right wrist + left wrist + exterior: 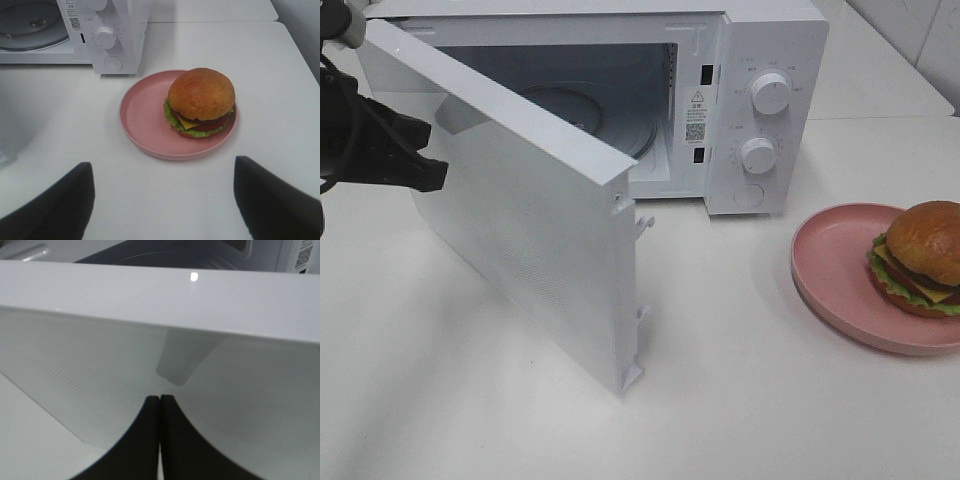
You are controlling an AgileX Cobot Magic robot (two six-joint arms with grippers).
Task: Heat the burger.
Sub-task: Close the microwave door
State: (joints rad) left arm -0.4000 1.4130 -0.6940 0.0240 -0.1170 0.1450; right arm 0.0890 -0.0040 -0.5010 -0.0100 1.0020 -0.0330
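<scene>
Wide-open right claw [162, 200] hovers near the burger [201, 101] on its pink plate [142, 117], not touching.

A white microwave [720, 100] stands on the white bench [740, 380] at about 12 o'clock, its door [520, 220] swung wide toward 8 o'clock, glass turntable [610, 120] visible inside. Two dials [771, 93] sit on its panel. A pink plate [830, 270] lies at 3 o'clock.
</scene>
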